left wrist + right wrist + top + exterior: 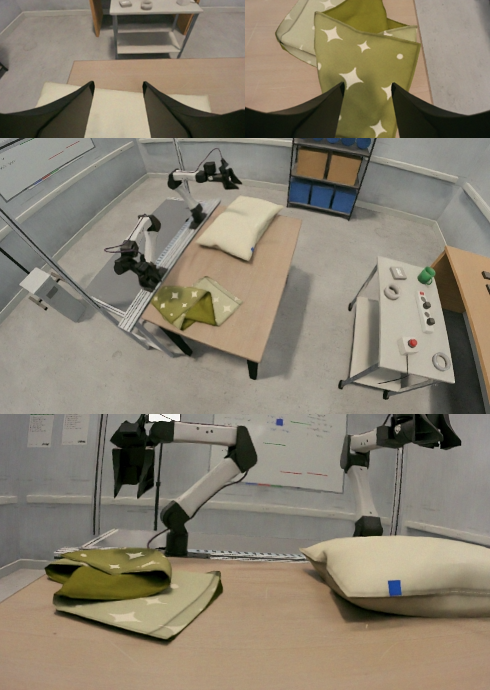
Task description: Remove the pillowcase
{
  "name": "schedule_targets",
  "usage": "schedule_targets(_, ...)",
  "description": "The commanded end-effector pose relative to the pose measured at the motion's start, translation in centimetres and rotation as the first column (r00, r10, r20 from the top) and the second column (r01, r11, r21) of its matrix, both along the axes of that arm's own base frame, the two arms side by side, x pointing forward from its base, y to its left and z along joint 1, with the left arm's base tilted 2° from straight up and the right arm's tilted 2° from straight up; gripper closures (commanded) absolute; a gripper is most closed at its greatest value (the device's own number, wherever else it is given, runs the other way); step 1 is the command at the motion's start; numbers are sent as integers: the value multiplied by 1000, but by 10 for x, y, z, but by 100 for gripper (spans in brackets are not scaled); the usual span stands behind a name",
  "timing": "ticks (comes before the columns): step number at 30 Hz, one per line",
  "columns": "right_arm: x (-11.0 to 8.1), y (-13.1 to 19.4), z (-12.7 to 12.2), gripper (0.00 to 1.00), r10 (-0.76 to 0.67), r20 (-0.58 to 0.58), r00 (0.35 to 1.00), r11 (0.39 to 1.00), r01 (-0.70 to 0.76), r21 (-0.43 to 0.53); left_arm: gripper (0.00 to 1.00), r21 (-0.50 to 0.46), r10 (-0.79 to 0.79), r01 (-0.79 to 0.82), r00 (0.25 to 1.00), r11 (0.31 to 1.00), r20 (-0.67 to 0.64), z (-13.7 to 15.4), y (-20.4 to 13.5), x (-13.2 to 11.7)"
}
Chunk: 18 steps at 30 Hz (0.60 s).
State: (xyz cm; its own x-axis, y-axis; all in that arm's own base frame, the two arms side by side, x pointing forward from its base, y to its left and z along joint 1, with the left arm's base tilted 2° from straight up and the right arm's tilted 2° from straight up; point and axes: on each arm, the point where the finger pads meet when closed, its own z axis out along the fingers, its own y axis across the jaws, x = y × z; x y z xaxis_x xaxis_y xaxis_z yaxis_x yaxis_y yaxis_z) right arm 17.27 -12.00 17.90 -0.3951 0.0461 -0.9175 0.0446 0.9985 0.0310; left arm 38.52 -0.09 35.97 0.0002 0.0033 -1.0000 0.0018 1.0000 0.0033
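The cream pillow (240, 225) (430, 564) (118, 114) lies bare on the table (200, 270) (280, 639) at the left arm's end. The green star-print pillowcase (192, 305) (140, 611) (368, 68) lies empty, flattened and folded over itself near the other end, partly showing its olive inside. Wide bare table separates the two. My left gripper (236, 185) (118, 82) is open and empty, high above the pillow's rail side. My right gripper (128, 496) (367, 84) is open and empty above the pillowcase's rail-side part. The pillowcase's rail-side edge is partly hidden.
The arms stand on a metal rail (172, 258) along one long table side. A white cart (400, 338) with small items stands apart beyond the opposite side. A shelf (327, 175) with boxes stands past the pillow end.
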Motion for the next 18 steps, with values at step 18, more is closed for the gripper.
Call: schedule_targets(18,-1,-5,37,37,1,9,1000,1000,-1,-25,37,-11,-2,2,999,1000,32,16,0,-4)
